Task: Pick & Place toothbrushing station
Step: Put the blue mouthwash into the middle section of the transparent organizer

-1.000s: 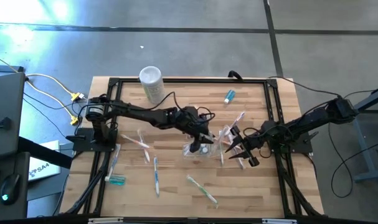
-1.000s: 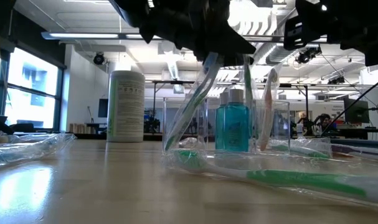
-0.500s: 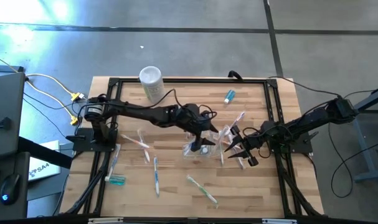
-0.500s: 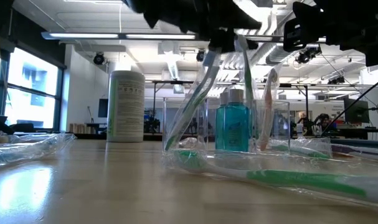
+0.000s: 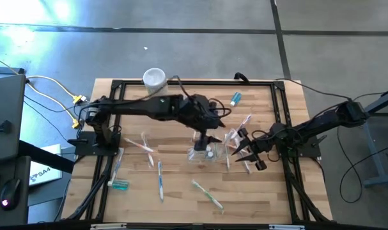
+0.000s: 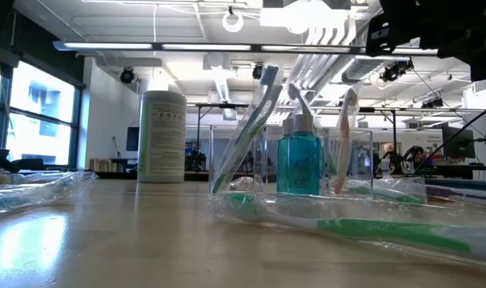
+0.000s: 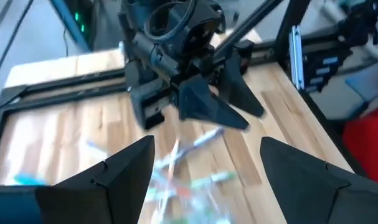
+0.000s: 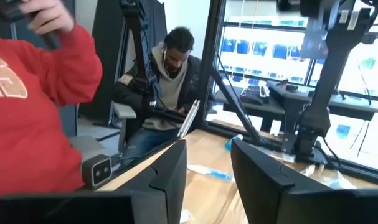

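The clear cup (image 5: 203, 154) (image 6: 226, 160) stands mid-table. A teal bottle (image 6: 299, 164) stands in it, and a blue-green toothbrush (image 6: 247, 136) and a white-headed one (image 6: 297, 94) lean in it. My left gripper (image 5: 204, 140) (image 7: 204, 180) hangs open above the cup's far side, holding nothing. My right gripper (image 5: 245, 151) (image 8: 208, 155) waits just right of the cup, pointing at it. Its fingers stand a narrow gap apart, with nothing at their tips. My right gripper comes in level from the table's right. A wrapped pink toothbrush slants steeply beside the cup.
A white cylinder (image 5: 154, 80) stands at the far left. Teal tubes lie at the far side (image 5: 235, 98) and near left (image 5: 119, 185). Loose wrapped toothbrushes (image 5: 160, 179) (image 5: 208, 195) (image 5: 141, 144) lie on the near half. People (image 8: 33, 93) sit beyond the table.
My left gripper has let go of a toothbrush in the cup. It has risen straight up and a little toward the far edge, out of the low view. The released toothbrush has tipped slightly and leans in the cup.
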Robot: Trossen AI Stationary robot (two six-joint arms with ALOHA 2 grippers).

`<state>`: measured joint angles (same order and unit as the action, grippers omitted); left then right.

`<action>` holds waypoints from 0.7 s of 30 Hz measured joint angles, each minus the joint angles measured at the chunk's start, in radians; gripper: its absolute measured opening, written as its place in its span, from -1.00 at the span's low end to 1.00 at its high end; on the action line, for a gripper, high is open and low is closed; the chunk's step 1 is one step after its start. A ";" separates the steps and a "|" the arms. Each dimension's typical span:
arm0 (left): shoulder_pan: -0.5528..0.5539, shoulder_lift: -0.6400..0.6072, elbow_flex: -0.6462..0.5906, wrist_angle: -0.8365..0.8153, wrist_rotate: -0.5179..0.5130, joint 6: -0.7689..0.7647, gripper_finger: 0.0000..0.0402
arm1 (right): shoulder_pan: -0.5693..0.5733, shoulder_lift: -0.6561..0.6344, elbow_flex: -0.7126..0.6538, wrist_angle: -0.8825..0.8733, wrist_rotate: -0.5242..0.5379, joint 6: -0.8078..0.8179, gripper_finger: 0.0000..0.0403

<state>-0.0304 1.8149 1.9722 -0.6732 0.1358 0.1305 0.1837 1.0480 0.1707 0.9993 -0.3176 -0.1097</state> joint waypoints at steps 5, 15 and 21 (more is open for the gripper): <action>-0.030 -0.002 0.194 -0.440 -0.016 -0.142 0.43 | 0.000 -0.039 0.000 -0.002 0.001 -0.027 -0.41; -0.212 -0.002 0.072 -0.864 -0.016 -0.613 0.43 | 0.000 -0.062 0.000 -0.041 0.001 -0.027 -0.41; -0.342 0.004 -0.095 -0.882 0.015 -0.642 0.43 | 0.000 -0.062 0.000 -0.040 0.001 -0.027 -0.41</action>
<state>-0.3719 1.8186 1.8772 -1.5557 0.1510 -0.5118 0.1833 0.9863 0.1707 0.9588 -0.3164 -0.1368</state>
